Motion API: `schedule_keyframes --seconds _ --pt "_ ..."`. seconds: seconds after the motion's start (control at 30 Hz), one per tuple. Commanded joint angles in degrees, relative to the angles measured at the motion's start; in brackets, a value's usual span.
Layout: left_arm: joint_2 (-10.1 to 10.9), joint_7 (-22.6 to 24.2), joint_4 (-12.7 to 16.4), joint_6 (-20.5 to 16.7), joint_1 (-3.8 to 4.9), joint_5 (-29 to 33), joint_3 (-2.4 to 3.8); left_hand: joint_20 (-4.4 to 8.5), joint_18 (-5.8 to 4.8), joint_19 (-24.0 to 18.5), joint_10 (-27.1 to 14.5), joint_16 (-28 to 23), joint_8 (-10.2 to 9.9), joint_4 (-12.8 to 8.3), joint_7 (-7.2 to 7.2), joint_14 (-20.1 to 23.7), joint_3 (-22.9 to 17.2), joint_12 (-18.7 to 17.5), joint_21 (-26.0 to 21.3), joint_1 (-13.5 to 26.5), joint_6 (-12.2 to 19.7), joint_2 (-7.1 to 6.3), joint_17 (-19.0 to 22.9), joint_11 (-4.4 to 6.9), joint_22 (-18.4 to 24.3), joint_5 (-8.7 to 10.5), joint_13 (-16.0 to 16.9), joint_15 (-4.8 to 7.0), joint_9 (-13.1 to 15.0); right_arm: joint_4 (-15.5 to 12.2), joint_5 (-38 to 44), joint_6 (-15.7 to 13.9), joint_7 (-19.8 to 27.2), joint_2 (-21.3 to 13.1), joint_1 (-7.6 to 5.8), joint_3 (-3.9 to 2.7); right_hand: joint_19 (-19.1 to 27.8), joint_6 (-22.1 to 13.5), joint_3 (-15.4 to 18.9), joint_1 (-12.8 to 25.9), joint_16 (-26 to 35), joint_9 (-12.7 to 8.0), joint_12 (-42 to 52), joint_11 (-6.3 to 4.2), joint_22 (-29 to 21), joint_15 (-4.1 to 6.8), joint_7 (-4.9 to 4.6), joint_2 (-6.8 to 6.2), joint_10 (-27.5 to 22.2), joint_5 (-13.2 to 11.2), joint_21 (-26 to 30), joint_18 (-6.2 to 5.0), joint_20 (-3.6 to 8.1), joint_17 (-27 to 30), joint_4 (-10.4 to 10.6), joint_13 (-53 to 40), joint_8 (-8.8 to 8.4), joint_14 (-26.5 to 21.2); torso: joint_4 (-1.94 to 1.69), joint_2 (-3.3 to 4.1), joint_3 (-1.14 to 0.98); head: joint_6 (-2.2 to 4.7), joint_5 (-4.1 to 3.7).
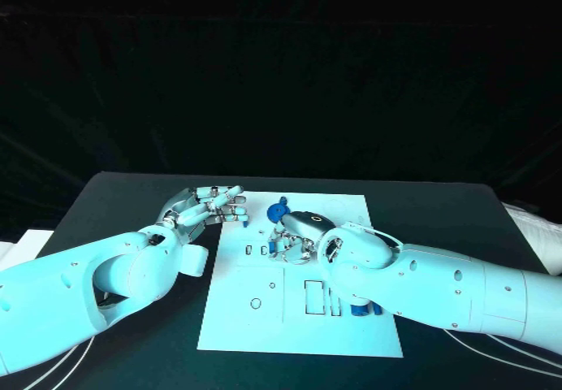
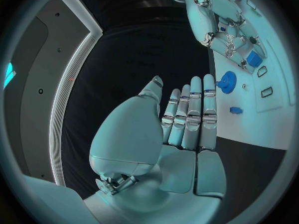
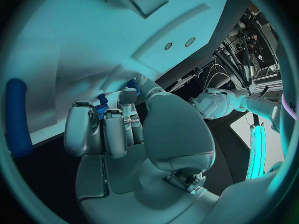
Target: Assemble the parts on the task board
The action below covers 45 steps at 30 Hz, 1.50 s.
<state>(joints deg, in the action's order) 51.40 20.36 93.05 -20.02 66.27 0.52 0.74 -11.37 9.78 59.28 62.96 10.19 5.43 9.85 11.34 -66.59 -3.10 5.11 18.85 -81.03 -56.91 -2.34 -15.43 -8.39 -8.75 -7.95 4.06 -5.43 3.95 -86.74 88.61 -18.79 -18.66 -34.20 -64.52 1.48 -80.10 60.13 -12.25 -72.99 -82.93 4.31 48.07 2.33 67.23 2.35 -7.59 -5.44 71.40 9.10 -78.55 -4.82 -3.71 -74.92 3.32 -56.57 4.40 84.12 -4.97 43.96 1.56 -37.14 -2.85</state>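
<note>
The white task board [image 1: 299, 325] lies in the middle of the black table. My right hand [image 1: 299, 236] is raised over the board's far half with its fingers curled in, pinching a small blue part [image 3: 101, 106]. Just beyond it stands a round blue part [image 1: 278, 213], and the left wrist view shows this round part [image 2: 226, 79] too. My left hand [image 1: 211, 207] hovers at the board's far left edge. It holds nothing, and its fingers [image 2: 190, 114] are stretched out.
More blue parts [image 1: 357, 307] stand at the board's near right, by the rectangular slots [image 1: 314, 296]. A small blue piece [image 2: 235, 110] lies on the board near my left fingertips. A long blue part [image 3: 17, 117] lies beside my right hand. White sheets [image 1: 533, 227] lie at the table's right edge.
</note>
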Motion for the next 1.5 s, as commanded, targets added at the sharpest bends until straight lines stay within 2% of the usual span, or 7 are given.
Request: schedule_keyframes --seconds 0.03,0.47,0.73,0.83,0.93,1.1,1.5 --pt "-0.1 0.4 0.1 1.2 0.03 0.0 0.03 -0.19 0.61 0.0 0.3 -0.2 -0.4 -0.4 0.09 0.3 0.0 -0.2 -0.2 -0.2 -0.4 0.6 -0.1 0.02 0.1 0.34 0.0 -0.06 0.0 0.1 0.7 1.5 -0.8 0.0 0.16 0.12 0.2 -0.4 0.6 0.5 0.2 0.1 -0.4 0.1 -0.1 -0.46 0.13 -0.26 -0.5 0.2 0.4 0.18 -0.36 -3.2 0.2 0.1 -0.14 3.4 0.01 -0.01 0.0 -0.1 -0.01" --pt "-0.2 -0.3 -0.2 1.6 0.03 -0.4 0.03 -0.12 0.66 0.3 0.4 -0.1 -0.5 -0.5 0.04 -0.1 0.0 -0.3 0.0 -0.1 -0.5 0.71 -0.4 0.07 0.0 0.36 0.0 0.07 0.0 -1.4 0.0 -10.4 1.8 -0.8 0.33 0.11 0.6 -2.5 6.2 2.3 1.1 -0.1 -2.4 0.52 -0.8 -0.82 -0.21 -1.71 -2.7 0.7 0.9 0.04 -0.7 -2.1 2.5 2.0 -0.55 3.0 0.04 -0.01 -0.07 -0.09 -0.21" --pt "-0.3 -5.9 -1.4 2.8 0.04 -9.3 0.03 3.91 0.75 10.4 6.9 10.3 -0.3 -1.1 -1.72 -13.7 -0.7 1.1 8.6 0.1 -3.4 0.7 -8.5 2.93 -4.5 0.4 1.2 4.17 0.3 -6.2 -8.1 -16.3 14.7 -5.4 -0.72 -0.66 1.0 -3.7 8.1 1.0 1.7 -0.3 -2.7 0.87 -1.4 -1.11 -0.59 -1.22 -3.7 2.3 1.3 -0.07 -0.95 -1.4 2.9 2.6 -0.6 2.7 0.06 -0.29 -0.2 0.23 -0.21" --pt "-0.3 -9.4 -1.7 2.4 0.06 -13.9 0.03 5.35 0.57 12.5 10.3 19.9 -0.4 -0.5 -2.56 -15.3 -1.6 2.1 14.0 0.6 -4.5 0.24 -17.2 4.06 -7.9 0.49 2.3 5.39 0.4 -8.2 -13.7 -14.4 19.4 -8.4 -2.17 -0.88 1.1 -4.2 8.9 0.7 2.1 -0.3 -3.3 1.02 -1.5 -1.26 -0.75 -0.96 -4.4 2.4 1.4 -0.08 -1.08 -0.9 3.1 3.1 -0.6 2.5 0.17 -0.64 -0.34 0.22 -0.11" --pt "-0.4 -13.6 -1.9 2.1 0.11 -17.5 0.04 6.76 -1.09 18.6 14.7 50.2 0.3 0.3 -3.91 -20.7 -1.1 5.7 28.5 1.9 -5.9 -0.62 -45.2 5.74 -23.2 0.59 5.1 6.94 0.7 -10.1 -20.0 -12.1 22.7 -11.8 -3.95 -0.98 1.3 -4.5 9.4 -0.1 2.7 -0.4 -4.9 1.13 -1.8 -1.36 -0.86 -0.53 -5.7 2.5 1.6 -0.15 -1.2 -0.1 3.0 4.6 -0.55 2.2 0.39 -1.06 -0.42 0.01 0.1" --pt "-1.0 -24.3 -2.6 4.9 1.35 -25.1 0.04 8.46 -4.41 22.9 15.3 74.8 2.8 2.2 -6.04 -22.5 0.2 19.1 50.2 5.1 -7.0 -0.46 -69.4 7.46 -49.0 0.37 17.1 8.49 2.1 -12.1 -30.3 -10.2 24.8 -17.0 -7.34 -1.04 1.2 -4.2 9.6 -1.7 3.2 -0.2 -4.8 0.99 -1.7 -1.27 -0.75 0.86 -5.8 3.0 1.6 -0.16 -1.2 0.4 2.8 4.9 -0.15 2.1 0.85 -1.81 -0.66 -0.09 0.36" --pt "-8.0 -51.0 -8.7 21.8 7.5 -51.9 -0.06 8.84 -6.29 24.3 11.8 79.8 13.7 6.3 -7.28 -23.4 7.2 53.9 61.3 11.8 -6.0 2.47 -74.6 8.86 -63.9 2.06 51.6 9.2 10.5 -10.7 -42.6 -8.7 24.9 -23.2 -12.06 -1.02 1.1 -3.8 9.8 -2.5 3.3 -0.1 -4.4 0.81 -1.7 -1.09 -0.59 1.85 -5.3 3.4 1.5 -0.15 -1.05 0.6 2.7 5.0 0.12 2.3 1.49 -3.37 -1.24 -0.77 1.31"
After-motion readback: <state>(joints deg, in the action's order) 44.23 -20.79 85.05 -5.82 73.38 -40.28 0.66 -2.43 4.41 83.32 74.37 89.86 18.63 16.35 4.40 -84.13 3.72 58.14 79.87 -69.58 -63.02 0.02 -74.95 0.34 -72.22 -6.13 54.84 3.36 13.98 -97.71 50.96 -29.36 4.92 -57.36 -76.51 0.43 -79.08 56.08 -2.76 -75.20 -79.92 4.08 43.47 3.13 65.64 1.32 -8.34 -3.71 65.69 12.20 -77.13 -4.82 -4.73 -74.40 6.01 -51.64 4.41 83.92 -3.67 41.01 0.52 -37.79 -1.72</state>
